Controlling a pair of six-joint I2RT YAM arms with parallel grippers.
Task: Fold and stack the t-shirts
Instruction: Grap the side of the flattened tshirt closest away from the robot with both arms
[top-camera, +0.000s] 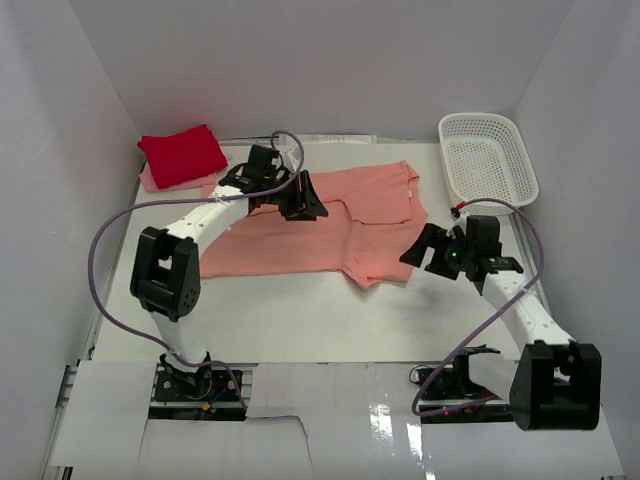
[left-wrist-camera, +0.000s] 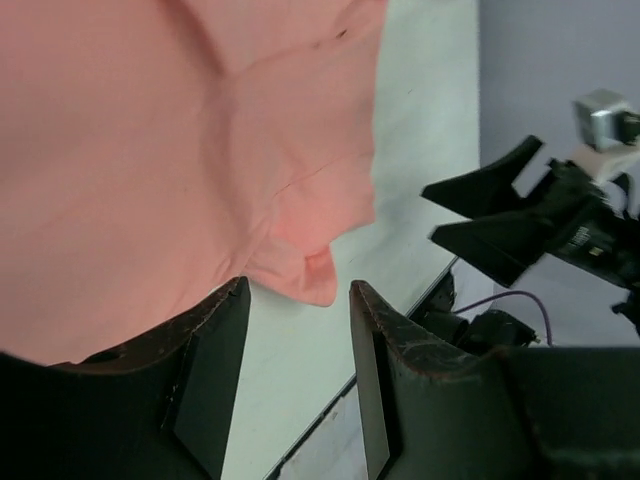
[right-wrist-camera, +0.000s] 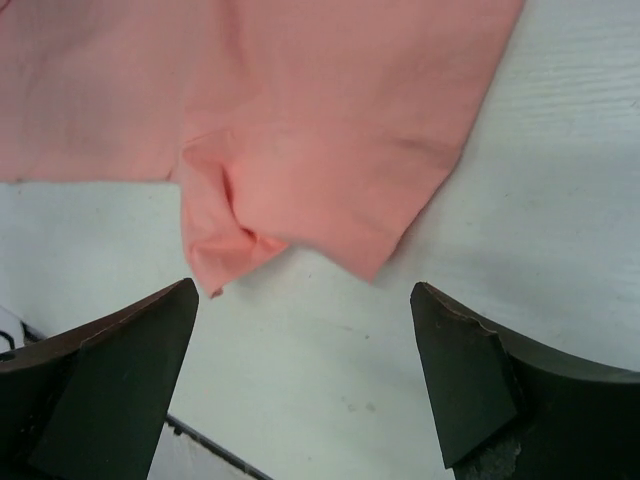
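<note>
At the far left corner of the table lies the red shirt. It is folded and it rests on the pale pink shirt, of which only an edge shows below it.

Next to this pile is my left claw. It hangs over the middle of the salmon shirt. Its fingers stand about half apart and there is nothing between them. In the gap I see only bare table, with a crumpled corner of the salmon cloth just past the tips. The claw does not touch the cloth under it.

The salmon shirt is spread in the middle of the table. It lies mostly flat, but its near right corner is bunched into a small fold.

My right claw is just beside this bunched corner, at the right edge of the shirt. Its jaws are wide apart and hold nothing, and the cloth lies a little beyond the tips.

At the far right corner stands the white basket, apart from the shirt.
</note>
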